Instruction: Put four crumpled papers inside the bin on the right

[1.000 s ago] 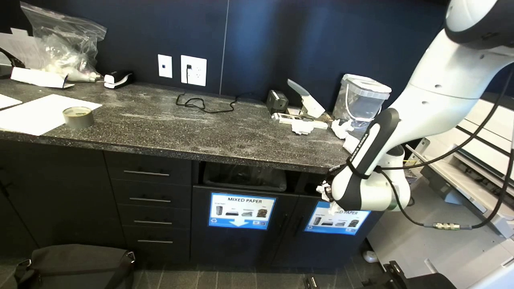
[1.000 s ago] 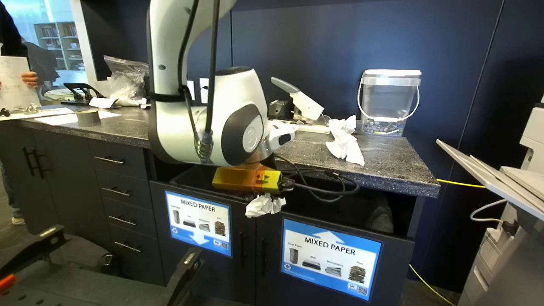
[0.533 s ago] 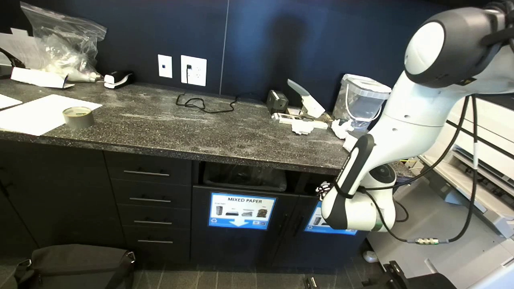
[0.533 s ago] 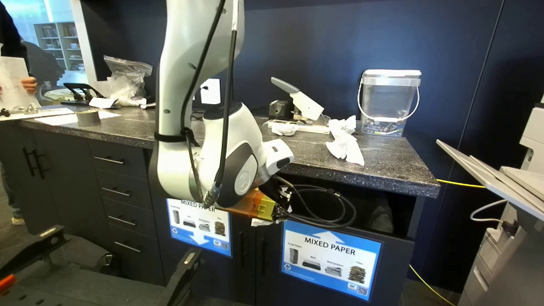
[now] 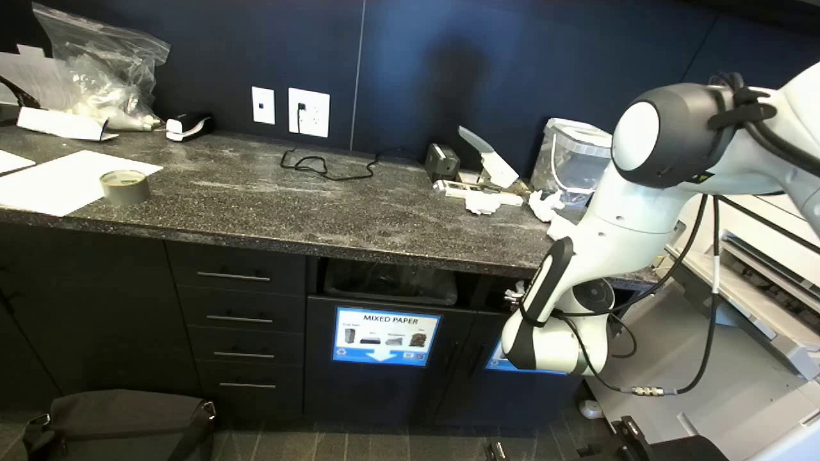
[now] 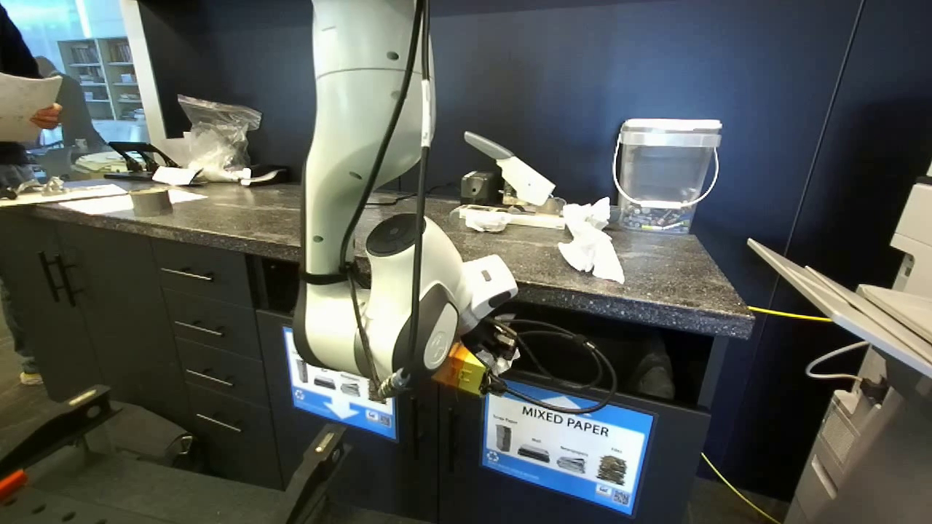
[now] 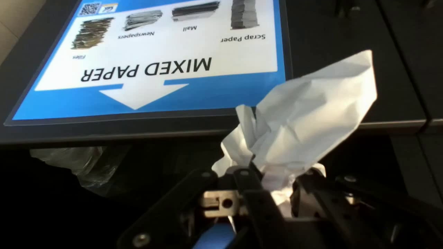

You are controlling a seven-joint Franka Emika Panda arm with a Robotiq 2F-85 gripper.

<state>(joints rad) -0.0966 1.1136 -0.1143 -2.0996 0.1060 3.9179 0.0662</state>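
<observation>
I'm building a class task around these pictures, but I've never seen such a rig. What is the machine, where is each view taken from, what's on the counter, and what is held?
The white jointed machine is a robot arm. Two views come from cameras standing outside it; the wrist view comes from a camera on the arm, looking along the gripper, so the MIXED PAPER sign appears upside down there. The gripper holds a crumpled paper near the dark opening above that sign. On the counter are more crumpled papers, a tape roll, a lidded clear bucket and other items.
</observation>
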